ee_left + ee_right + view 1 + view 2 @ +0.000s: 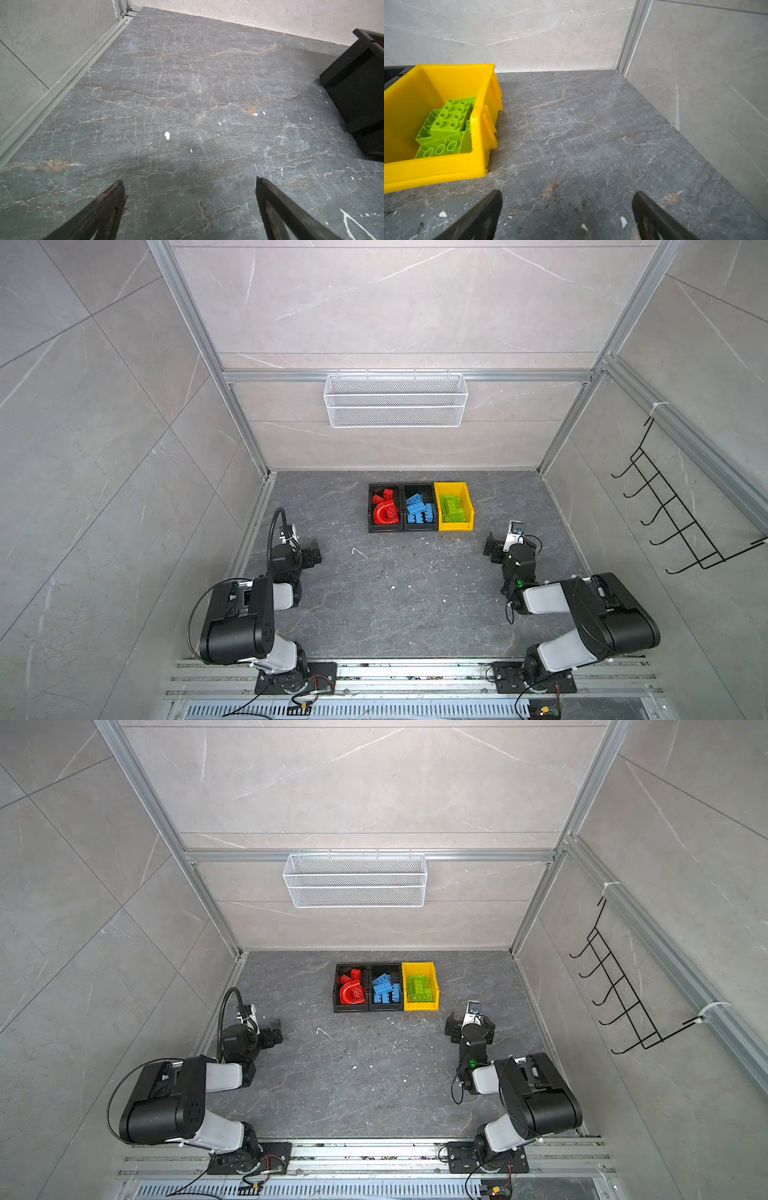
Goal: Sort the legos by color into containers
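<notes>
See left gripper (pixel 189 179) and right gripper (pixel 566 192) wide open, holding nothing. Find legos (pixel 417 510) sorted inside containers (pixel 384 528), ahead of both grippers, greens nearest the right one. Probably light, hard, a bit slippery: pinch across long flat sides.

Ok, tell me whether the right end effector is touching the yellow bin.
Apart. The right wrist view shows bare grey tabletop between the right end effector and the yellow bin.

basket: white wire mesh basket (pixel 395 400) hanging from the aluminium rail (pixel 274 376) on the back wall | rack: black wire hook rack (pixel 681 502) on the right wall | tabletop (pixel 395 605): dark grey veined stone, dotted with white flecks (pixel 167 135)
</notes>
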Motion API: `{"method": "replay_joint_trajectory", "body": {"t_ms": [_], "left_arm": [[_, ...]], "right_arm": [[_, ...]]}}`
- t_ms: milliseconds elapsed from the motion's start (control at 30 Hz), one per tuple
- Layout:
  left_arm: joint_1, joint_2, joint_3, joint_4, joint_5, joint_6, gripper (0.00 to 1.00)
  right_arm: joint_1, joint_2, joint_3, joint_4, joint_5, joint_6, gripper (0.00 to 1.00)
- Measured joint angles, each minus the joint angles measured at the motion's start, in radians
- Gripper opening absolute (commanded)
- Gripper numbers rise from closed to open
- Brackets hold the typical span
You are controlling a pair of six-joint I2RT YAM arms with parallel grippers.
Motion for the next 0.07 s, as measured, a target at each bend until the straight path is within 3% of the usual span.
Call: {"method": "replay_joint_trajectory", "body": {"t_ms": [67], "left_arm": [[0.0, 0.0, 0.0, 0.0, 0.0, 0.0, 1.0]], "right_arm": [[-0.008, 0.0, 0.01, -0.008, -0.009, 0.0, 1.0]]}}
